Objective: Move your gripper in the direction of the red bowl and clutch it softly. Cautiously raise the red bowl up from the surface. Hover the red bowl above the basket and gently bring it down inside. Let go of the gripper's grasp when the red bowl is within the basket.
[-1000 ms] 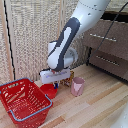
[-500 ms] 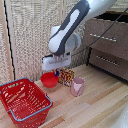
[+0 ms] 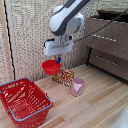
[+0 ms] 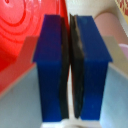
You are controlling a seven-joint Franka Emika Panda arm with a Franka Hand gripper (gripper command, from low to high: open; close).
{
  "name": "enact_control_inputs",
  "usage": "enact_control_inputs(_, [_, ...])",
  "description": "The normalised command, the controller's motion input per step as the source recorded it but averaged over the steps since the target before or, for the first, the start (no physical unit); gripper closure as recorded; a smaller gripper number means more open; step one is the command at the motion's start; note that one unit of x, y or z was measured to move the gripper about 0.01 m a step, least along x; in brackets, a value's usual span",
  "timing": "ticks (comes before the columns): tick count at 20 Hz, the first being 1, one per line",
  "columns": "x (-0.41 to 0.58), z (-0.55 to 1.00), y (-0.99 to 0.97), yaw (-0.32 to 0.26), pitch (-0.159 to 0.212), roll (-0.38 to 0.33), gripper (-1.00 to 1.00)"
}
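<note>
The red bowl (image 3: 51,67) hangs in the air, well above the wooden floor, with my gripper (image 3: 56,60) shut on its rim. It sits up and toward the exterior view's right of the basket (image 3: 24,101), a large red lattice basket with a blue-grey rim standing on the floor at the exterior view's lower left. In the wrist view my two blue fingers (image 4: 52,65) are pressed together on the bowl's thin rim, and the glossy red bowl (image 4: 22,35) fills the area beside them.
A pink cup (image 3: 77,86) stands on the floor near a patterned box (image 3: 63,76) just below the bowl. A dark wooden dresser (image 3: 107,42) with drawers fills the exterior view's right. A woven screen wall (image 3: 25,45) stands behind.
The arm has lifted the red bowl off the floor beside the box and carried it nearly straight up.
</note>
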Motion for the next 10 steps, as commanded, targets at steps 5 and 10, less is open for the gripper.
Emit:
enact_control_inputs(5, [0.187, 0.70, 0.48, 0.043, 0.074, 0.005, 1.00])
enact_control_inputs(10, [0.046, 0.36, 0.84, 0.023, 0.024, 0.000, 1.00])
